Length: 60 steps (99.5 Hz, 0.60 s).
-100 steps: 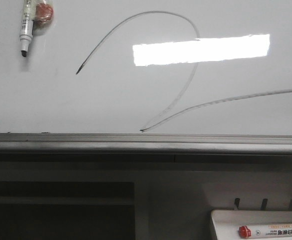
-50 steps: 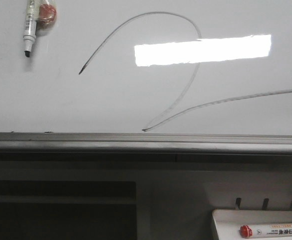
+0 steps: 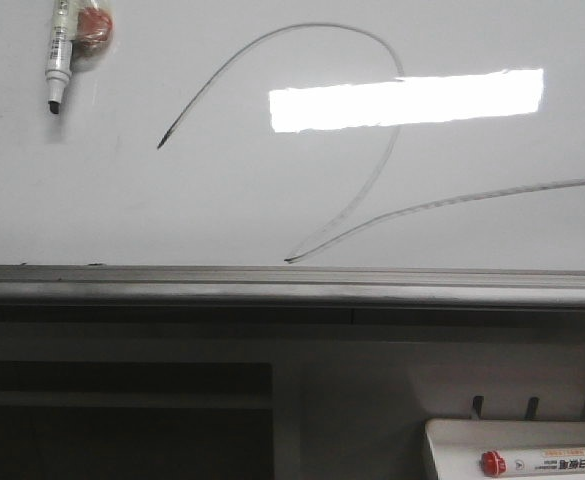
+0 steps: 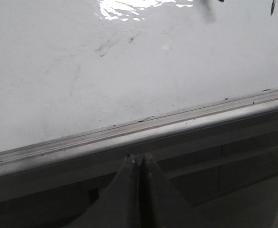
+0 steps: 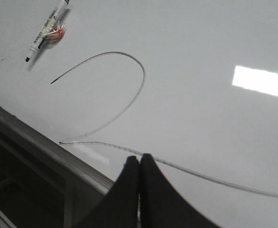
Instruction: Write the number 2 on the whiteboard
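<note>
The whiteboard [image 3: 122, 210] fills the upper front view, with a bright light reflection on it. The number 2 [image 3: 317, 25] is drawn on it in a thin dark line: an arch, a diagonal down to a point near the bottom rail [image 3: 272, 280], and a long tail running right. It also shows in the right wrist view [image 5: 112, 52]. My right gripper [image 5: 139, 157] is shut and empty, in front of the board by the tail. My left gripper [image 4: 139, 159] is shut and empty, below the rail [image 4: 129, 130]. Neither gripper shows in the front view.
A black-tipped marker [image 3: 60, 50] with a red-orange piece [image 3: 94, 28] beside it sits on the board at the upper left, also in the right wrist view [image 5: 46, 31]. A white tray [image 3: 452, 440] at the lower right holds a red-capped marker [image 3: 547, 461]. Dark shelving lies below the rail.
The whole front picture has shifted a few pixels to the right since the earliest picture. The drawn line and the marker look unchanged on the board.
</note>
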Motion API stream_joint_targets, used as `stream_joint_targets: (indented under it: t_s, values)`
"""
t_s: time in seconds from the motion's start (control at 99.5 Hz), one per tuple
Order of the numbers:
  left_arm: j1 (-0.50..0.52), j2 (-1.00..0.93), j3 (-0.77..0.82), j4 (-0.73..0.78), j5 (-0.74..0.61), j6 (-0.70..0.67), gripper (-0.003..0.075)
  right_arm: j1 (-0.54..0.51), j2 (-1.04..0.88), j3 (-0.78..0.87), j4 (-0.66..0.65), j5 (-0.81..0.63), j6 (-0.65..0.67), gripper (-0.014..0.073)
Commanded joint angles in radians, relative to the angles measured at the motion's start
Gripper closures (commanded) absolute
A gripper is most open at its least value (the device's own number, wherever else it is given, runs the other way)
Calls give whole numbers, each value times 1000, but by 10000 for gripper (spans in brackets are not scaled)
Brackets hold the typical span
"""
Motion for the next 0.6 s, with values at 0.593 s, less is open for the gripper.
stream_joint_targets:
  t_s: [0.593]
  values:
    - [4,-27,12,67,-60,-14,741,-5,9,-25,-12,-84,0,655]
